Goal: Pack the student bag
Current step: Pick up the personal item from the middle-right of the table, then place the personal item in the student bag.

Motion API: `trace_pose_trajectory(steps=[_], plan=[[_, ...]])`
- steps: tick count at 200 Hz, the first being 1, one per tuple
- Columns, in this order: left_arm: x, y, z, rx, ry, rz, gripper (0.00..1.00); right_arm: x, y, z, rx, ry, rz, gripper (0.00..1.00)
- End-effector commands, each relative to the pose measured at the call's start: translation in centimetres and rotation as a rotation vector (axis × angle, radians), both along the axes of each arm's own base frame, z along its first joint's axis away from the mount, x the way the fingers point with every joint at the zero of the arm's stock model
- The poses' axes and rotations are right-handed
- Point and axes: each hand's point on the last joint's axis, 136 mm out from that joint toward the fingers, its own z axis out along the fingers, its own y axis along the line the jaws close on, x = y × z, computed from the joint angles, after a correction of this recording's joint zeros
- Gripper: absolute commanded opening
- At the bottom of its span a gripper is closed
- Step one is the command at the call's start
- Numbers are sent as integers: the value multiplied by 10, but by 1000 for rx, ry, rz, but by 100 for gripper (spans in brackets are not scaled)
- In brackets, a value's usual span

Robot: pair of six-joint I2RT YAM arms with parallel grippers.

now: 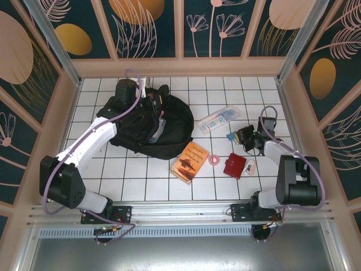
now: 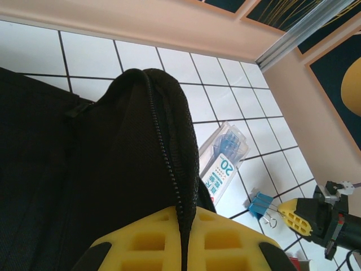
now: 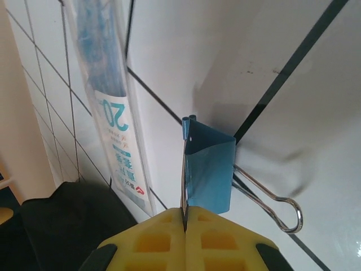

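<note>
The left end effector has its yellow fingers pressed together on the student bag, pinching the zipper edge of a raised fold of black fabric. The fold stands up straight ahead of the fingertips, and the rest of the bag spreads beneath and to the left of them on the white tiled counter. Ahead and to the right of this end effector, past the fold, a clear plastic packet printed with "20" lies flat on the tiles. The right end effector is likewise clamped tight, its pads meeting on a wire handle of a blue binder clip. The clip sits directly in front of the fingertips, with its other wire handle sticking out above the counter to the right. The packet lies just to the left of that clip. In the overhead view a dark-red wallet lies close beside the right end effector on the side toward the arm bases. A small pink roll of tape and an orange book sit farther off toward the bag.
</note>
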Motion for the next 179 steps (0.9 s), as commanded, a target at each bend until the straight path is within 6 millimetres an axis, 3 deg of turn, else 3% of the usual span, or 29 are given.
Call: trace_pose_trajectory(steps=[1,26,44,78,103,137,179], plan=[[3,-2,14,-43,-38,-9,0,10,11,39,-89,-99,69,0],[5,-2,25,-49,-58,-11,0,24,57,85,-130,-193,202,0],[6,-4,32,-61,-65,-16,0,33,102,115,-142,-256,312,0],[8,-9,52,-100,-79,-29,0,48,189,142,-129,-300,502,0],[8,-9,72,-121,-104,-23,0,56,244,140,-126,-288,617,0],[8,-9,93,-142,-144,-22,0,61,306,120,-84,-250,727,0],[7,-9,100,-146,-163,-26,0,65,371,107,58,-214,802,0]])
